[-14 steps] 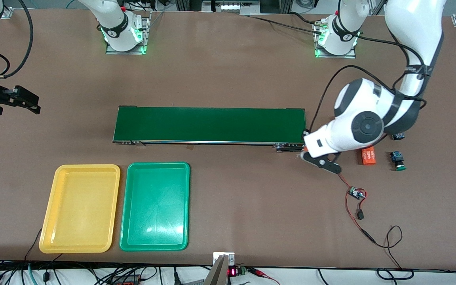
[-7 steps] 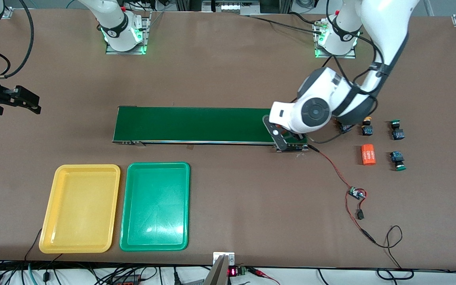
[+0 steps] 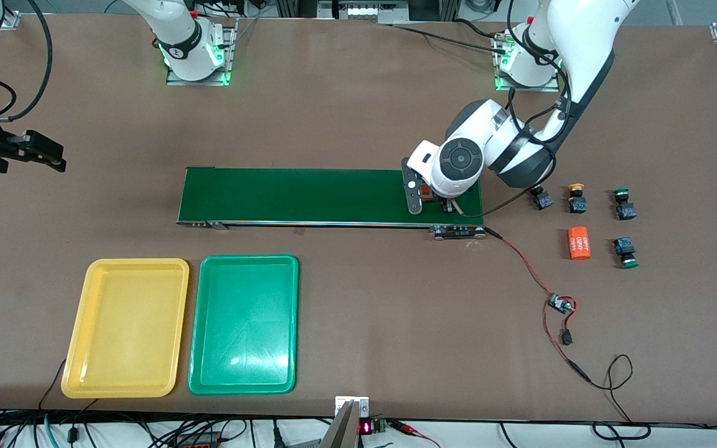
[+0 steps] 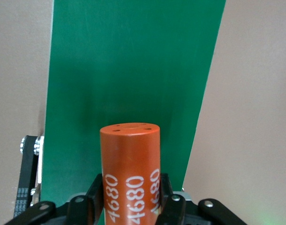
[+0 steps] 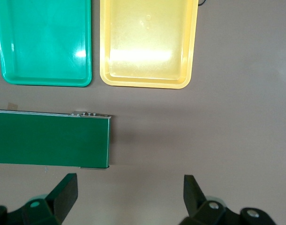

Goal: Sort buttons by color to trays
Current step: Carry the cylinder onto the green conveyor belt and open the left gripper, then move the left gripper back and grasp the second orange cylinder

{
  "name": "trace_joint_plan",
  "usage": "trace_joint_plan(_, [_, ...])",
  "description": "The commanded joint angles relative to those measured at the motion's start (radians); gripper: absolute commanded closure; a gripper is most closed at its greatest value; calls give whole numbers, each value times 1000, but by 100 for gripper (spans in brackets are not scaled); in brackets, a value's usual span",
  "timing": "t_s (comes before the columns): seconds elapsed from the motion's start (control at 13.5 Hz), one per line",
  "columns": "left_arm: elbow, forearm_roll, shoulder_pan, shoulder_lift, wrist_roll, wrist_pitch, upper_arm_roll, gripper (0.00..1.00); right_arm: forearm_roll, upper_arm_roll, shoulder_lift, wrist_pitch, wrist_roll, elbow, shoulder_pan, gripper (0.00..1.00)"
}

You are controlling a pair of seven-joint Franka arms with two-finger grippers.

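Observation:
My left gripper [image 3: 424,200] is shut on an orange cylinder [image 4: 130,159] with white print, over the left arm's end of the dark-green conveyor belt [image 3: 309,196]. Its fingers [image 4: 97,192] press on both sides of the cylinder. Several buttons lie on the table off that end of the belt: a yellow-capped one [image 3: 576,198], two green-capped ones [image 3: 622,204] [image 3: 626,253], and one [image 3: 542,200] half hidden by the arm. The yellow tray [image 3: 125,328] and the green tray [image 3: 243,323] are empty, nearer to the camera than the belt. My right gripper [image 5: 130,193] waits open over bare table.
A second orange cylinder [image 3: 578,242] lies among the buttons. A small circuit board [image 3: 561,304] on red-black wires trails from the belt's end toward the table's front edge. In the right wrist view the belt's other end [image 5: 49,138] shows near both trays.
My left arm has swung from beside the belt's end to over the belt, carrying the orange cylinder. This has uncovered more buttons. The right arm has barely moved.

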State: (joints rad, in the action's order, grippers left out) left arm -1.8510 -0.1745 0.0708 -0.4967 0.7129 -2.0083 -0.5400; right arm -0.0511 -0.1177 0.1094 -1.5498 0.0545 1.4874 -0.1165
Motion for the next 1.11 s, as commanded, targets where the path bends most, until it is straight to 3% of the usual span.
trace_joint_plan(0.0, [-8, -19, -26, 26, 28, -7, -9, 0, 4, 3, -23, 4, -5, 20, 8, 0])
trace_joint_plan(0.22, [15, -10, -106, 82, -4, 46, -11, 0, 2, 3, -23, 4, -5, 20, 11, 0])
trace_joint_plan(0.44, [99, -8, -207, 93, -200, 169, -11, 0, 4, 3, -22, -6, -1, 20, 15, 0])
trace_joint_plan(0.81, [105, -20, -386, 77, -568, 164, 3, 0, 2, 3, -20, -10, 1, 20, 15, 0])
trace_joint_plan(1.03, [95, -22, -443, 40, -713, 128, 29, 0, 2, 3, -20, -12, 1, 20, 15, 0])
